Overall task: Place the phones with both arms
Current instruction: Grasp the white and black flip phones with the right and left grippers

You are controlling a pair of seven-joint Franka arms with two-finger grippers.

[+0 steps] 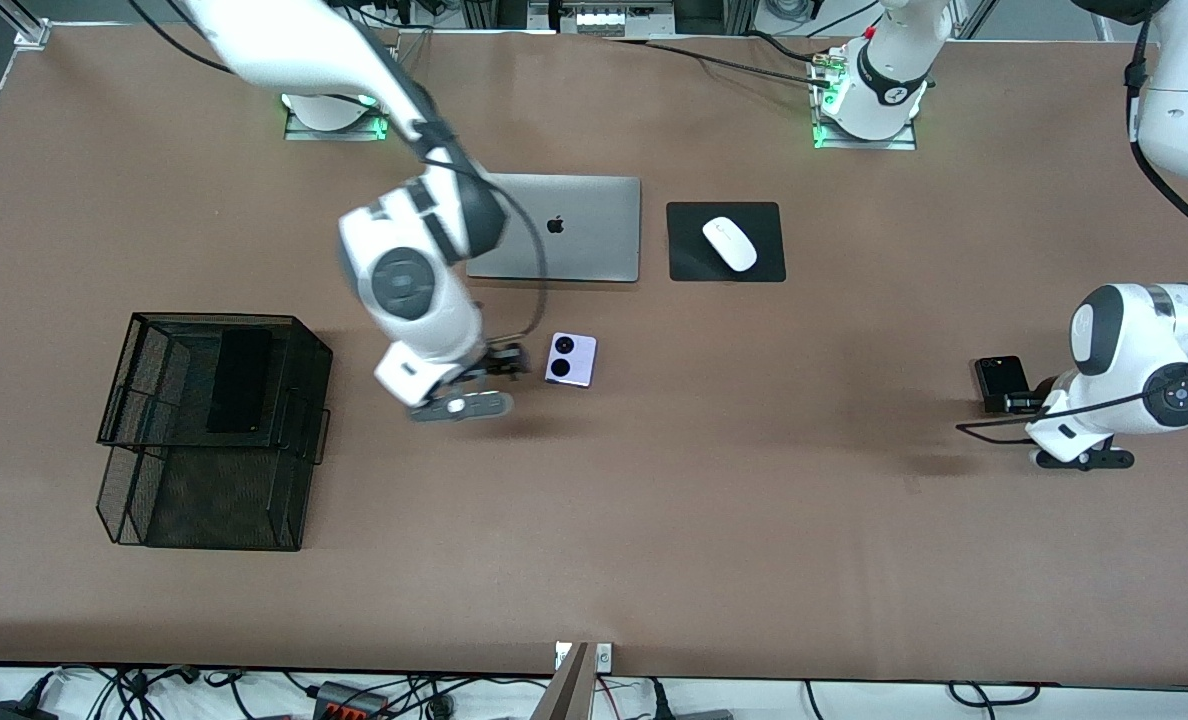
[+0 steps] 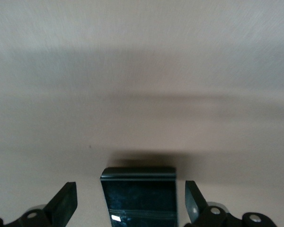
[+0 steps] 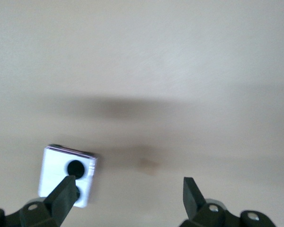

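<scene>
The lilac-white phone (image 1: 570, 360) with two black circles lies flat on the table, nearer the front camera than the laptop. My right gripper (image 1: 512, 362) is raised beside it, open and empty. In the right wrist view the phone (image 3: 61, 168) sits off to one side, by one finger (image 3: 61, 196), not between the jaws of the right gripper (image 3: 128, 195). The small black phone (image 1: 1000, 382) lies toward the left arm's end. My left gripper (image 1: 1022, 402) is open, and this phone (image 2: 139, 196) lies between its fingers (image 2: 64, 204). The long black phone (image 1: 239, 380) lies in the mesh tray.
A black two-tier mesh tray (image 1: 154, 500) stands toward the right arm's end. A closed silver laptop (image 1: 594, 250) and a white mouse (image 1: 729, 243) on a black pad (image 1: 689, 260) lie nearer the arm bases.
</scene>
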